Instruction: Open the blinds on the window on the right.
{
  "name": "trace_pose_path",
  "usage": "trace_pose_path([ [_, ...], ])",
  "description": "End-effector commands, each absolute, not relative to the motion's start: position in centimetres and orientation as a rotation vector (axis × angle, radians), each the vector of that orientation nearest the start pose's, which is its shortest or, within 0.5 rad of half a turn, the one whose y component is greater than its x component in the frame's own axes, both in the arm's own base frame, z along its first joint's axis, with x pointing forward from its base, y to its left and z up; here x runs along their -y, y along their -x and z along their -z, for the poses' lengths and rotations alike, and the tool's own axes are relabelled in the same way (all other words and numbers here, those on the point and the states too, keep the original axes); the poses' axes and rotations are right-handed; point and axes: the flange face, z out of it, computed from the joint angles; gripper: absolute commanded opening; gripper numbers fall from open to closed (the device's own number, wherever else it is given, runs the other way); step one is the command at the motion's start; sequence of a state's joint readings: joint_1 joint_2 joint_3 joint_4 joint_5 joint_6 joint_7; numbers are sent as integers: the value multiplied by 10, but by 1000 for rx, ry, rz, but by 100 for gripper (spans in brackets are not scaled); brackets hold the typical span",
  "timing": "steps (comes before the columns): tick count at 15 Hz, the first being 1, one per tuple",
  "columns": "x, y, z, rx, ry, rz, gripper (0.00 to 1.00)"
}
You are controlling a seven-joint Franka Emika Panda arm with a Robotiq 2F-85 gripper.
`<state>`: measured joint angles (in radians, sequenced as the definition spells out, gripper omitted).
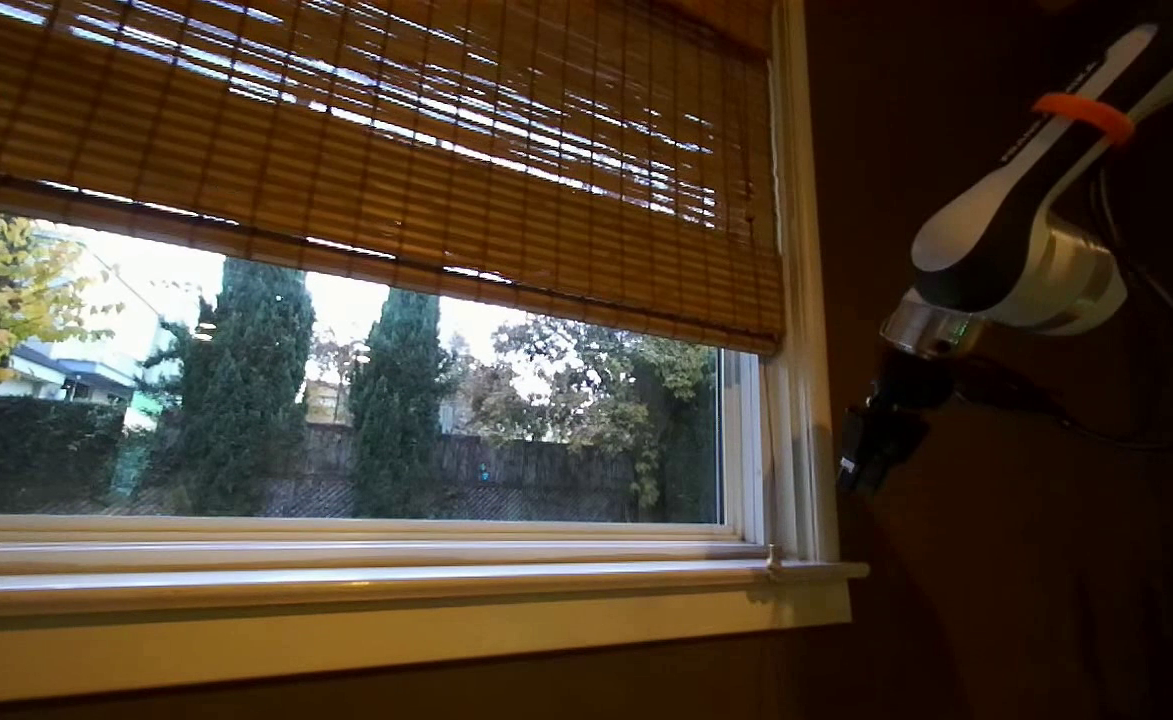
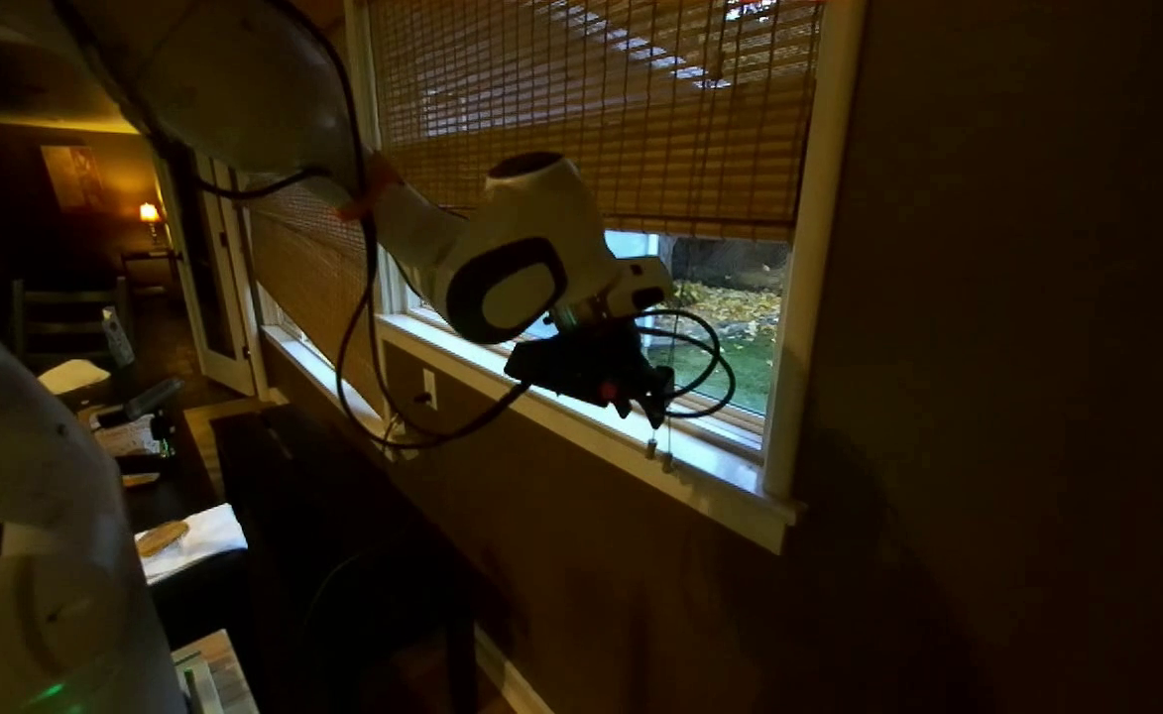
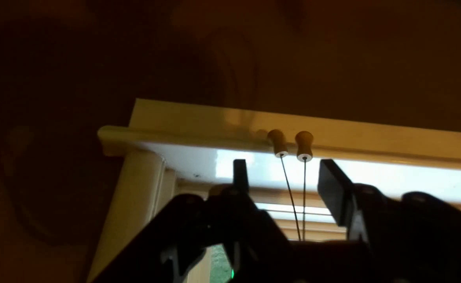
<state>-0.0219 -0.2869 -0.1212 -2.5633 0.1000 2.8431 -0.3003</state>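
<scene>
The blinds [image 1: 396, 170], a woven orange-brown shade, cover the upper part of the window [image 1: 804, 300]; glass shows below their slanted lower edge. The blinds [image 2: 720, 149] and window frame [image 2: 824, 198] also show in an exterior view. Two thin cords [image 3: 304, 188] hang with wooden knobs [image 3: 304, 144] before the sill; the knobs [image 2: 667, 461] also show in an exterior view. My gripper [image 3: 283, 173] is open. In the wrist view the cords run between its fingers, knobs just beyond the tips; contact cannot be told. The gripper shows in both exterior views [image 1: 861, 480] [image 2: 640, 407].
The white sill [image 1: 396, 580] juts out below the window. A black cable [image 2: 710, 387] loops beside the gripper. Another window with a lowered shade [image 2: 308, 243] stands farther along the wall. A dark table or bench [image 2: 343, 516] and a cluttered table lie below. The brown wall [image 2: 1017, 347] borders the window.
</scene>
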Motion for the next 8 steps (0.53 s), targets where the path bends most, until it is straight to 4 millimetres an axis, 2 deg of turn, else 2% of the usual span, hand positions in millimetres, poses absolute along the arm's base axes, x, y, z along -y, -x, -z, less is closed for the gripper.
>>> trace_pose_path([
  [1, 61, -433, -479, 20, 3127, 892, 82],
  [3, 47, -417, -512, -35, 3142, 843, 96],
  [4, 38, -409, -531, -38, 3127, 820, 100],
  [8, 13, -383, -605, -66, 3121, 712, 100],
])
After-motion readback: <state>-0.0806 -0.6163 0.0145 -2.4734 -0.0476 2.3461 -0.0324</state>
